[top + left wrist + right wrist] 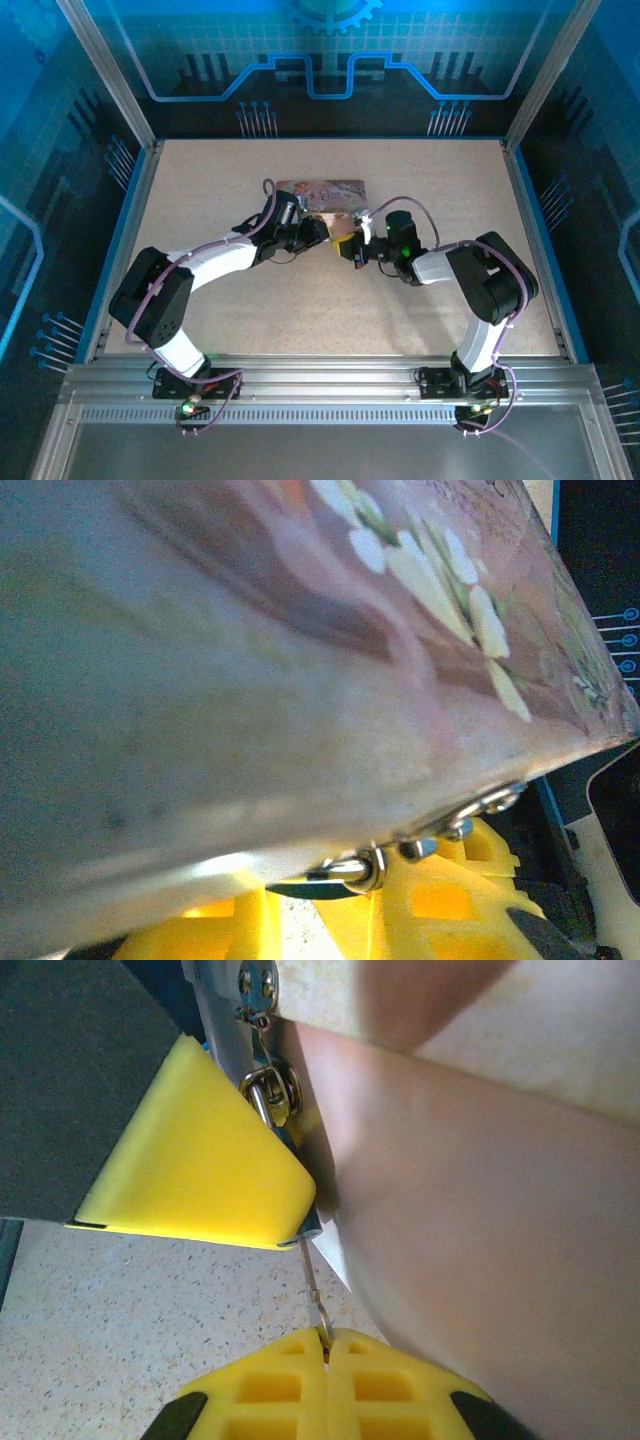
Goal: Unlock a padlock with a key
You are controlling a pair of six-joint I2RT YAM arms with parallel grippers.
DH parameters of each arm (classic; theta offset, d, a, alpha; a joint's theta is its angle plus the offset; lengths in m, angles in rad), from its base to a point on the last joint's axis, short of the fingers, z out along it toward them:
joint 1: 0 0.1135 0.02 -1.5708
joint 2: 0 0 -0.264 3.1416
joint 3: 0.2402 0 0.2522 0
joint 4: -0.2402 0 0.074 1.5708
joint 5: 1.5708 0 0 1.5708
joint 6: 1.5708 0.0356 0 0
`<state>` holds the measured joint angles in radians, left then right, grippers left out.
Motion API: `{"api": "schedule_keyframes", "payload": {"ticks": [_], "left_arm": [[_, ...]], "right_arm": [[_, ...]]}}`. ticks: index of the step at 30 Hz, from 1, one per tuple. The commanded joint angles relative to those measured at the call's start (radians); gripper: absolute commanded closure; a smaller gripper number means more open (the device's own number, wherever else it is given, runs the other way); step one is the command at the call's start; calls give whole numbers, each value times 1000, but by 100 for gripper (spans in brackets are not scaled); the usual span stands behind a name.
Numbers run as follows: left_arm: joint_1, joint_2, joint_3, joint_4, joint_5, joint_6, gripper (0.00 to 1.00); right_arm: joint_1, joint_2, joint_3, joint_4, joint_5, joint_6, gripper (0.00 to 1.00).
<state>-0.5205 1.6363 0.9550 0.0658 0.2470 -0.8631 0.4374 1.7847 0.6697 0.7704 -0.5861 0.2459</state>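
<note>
The left gripper (318, 233) has its yellow fingers (190, 1150) narrowly apart, clamped on the padlock (308, 1223), which hangs from the hasp (256, 980) of the pink tin (322, 190). The key (311, 1290) meets the padlock's lower end, pinched between the fully closed fingers of the right gripper (326, 1345).

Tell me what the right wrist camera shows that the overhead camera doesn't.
Right wrist camera: a thin key pinched in the right jaws, its tip at what looks like the padlock, tucked behind a yellow finger below the metal latch. Overhead camera: the left arm, the right arm, the whole table. Shared: the pink tin.
</note>
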Motion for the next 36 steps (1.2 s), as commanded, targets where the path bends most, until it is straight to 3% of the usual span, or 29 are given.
{"api": "schedule_keyframes", "payload": {"ticks": [1, 11, 36], "left_arm": [[-34, -3, 26, 61, 155, 0, 83], [-36, 11, 29, 63, 159, 1, 82], [-26, 2, 18, 46, 159, 19, 83]], "right_arm": [[6, 15, 54, 50, 11, -2, 100], [49, 31, 112, 31, 14, 3, 100], [-35, -85, 38, -69, -4, -47, 100]]}}
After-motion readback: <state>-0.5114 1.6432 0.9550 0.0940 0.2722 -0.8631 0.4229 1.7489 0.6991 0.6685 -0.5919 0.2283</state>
